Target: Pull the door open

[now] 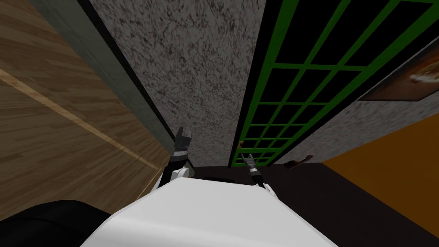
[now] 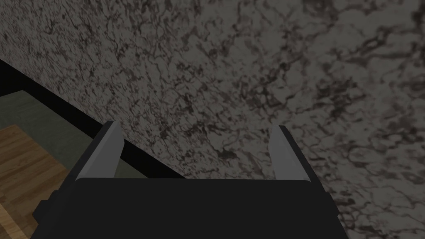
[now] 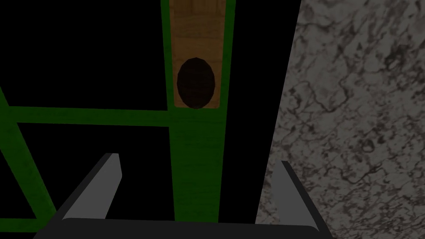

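The door is a green lattice of bars with black panes, standing right of a grey mottled wall. Its dark round knob sits on a wooden plate set in the green stile, a short way ahead of my right gripper. That gripper is open, its fingers straddling the stile without touching it. My left gripper is raised in front of the mottled wall, open, nothing between its fingers.
A wood-grain surface with a grey-green edge runs along my left. An orange wall is on the right, with a framed picture on the mottled wall between it and the door. A small dark object lies on the dark floor by the door's base.
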Available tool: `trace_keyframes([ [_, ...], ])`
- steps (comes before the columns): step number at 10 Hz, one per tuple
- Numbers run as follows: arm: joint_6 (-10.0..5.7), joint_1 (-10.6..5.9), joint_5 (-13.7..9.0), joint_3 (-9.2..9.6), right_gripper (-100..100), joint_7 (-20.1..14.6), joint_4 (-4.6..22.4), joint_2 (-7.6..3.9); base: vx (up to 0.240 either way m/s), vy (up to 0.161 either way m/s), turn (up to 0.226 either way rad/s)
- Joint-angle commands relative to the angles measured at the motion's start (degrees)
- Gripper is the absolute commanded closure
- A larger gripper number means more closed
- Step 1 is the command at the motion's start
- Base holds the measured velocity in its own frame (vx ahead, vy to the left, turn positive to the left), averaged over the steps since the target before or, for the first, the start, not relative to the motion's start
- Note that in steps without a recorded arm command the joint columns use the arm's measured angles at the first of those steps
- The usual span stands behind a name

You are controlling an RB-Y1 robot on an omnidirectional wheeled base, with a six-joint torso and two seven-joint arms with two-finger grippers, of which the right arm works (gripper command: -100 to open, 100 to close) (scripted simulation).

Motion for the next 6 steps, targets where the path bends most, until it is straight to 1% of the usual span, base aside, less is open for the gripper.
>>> trace_keyframes([
  [1,-1.02,0.51,-0.59,-0.76,-100,-0.23,0.77,-0.80,0.165,0.084,0.097],
  [3,-2.55,1.02,-1.55,-2.00,-100,-0.62,2.37,-2.20,0.210,0.078,0.161],
  [4,-2.55,1.02,-1.55,-2.00,-100,-0.62,2.37,-2.20,0.157,0.040,0.029],
  [5,-3.30,1.26,-2.02,-2.61,-100,-0.81,3.14,-2.89,0.129,0.016,0.079],
  [6,-3.30,1.26,-2.02,-2.61,-100,-0.81,3.14,-2.89,0.081,0.013,0.055],
])
